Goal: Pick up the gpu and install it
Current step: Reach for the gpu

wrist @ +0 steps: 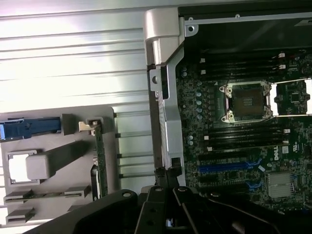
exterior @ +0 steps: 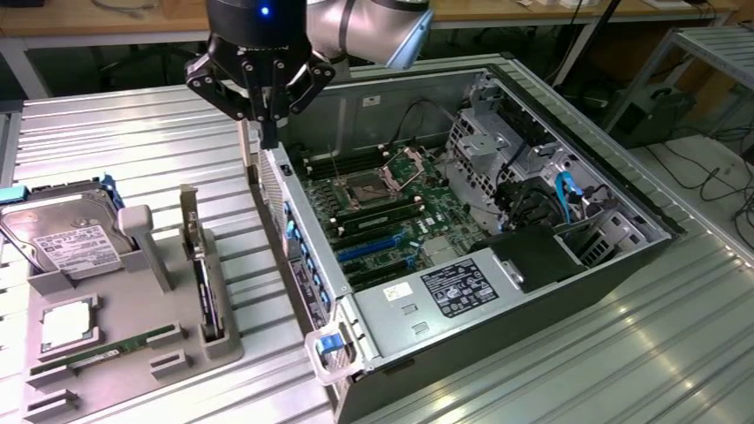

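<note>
The gpu (exterior: 207, 287) stands on its edge in a slot of the grey holder tray (exterior: 229, 353), its silver bracket (exterior: 189, 208) sticking up at the far end. Seen edge-on in the wrist view, the gpu (wrist: 101, 156) is a thin green strip. My gripper (exterior: 270, 140) hangs shut and holds nothing, above the near wall of the open computer case (exterior: 624, 256), between the tray and the motherboard (exterior: 395, 208). The gpu lies to the exterior view's left of it and lower. In the wrist view my gripper (wrist: 168, 184) sits over the case's metal edge.
The tray also carries a silver hard drive (exterior: 65, 234), a processor (exterior: 71, 322) and a narrow memory stick (exterior: 106, 349). Blue expansion slots (exterior: 371, 249) run across the motherboard near the power supply (exterior: 454, 287). Cables and drive cages fill the case's far side.
</note>
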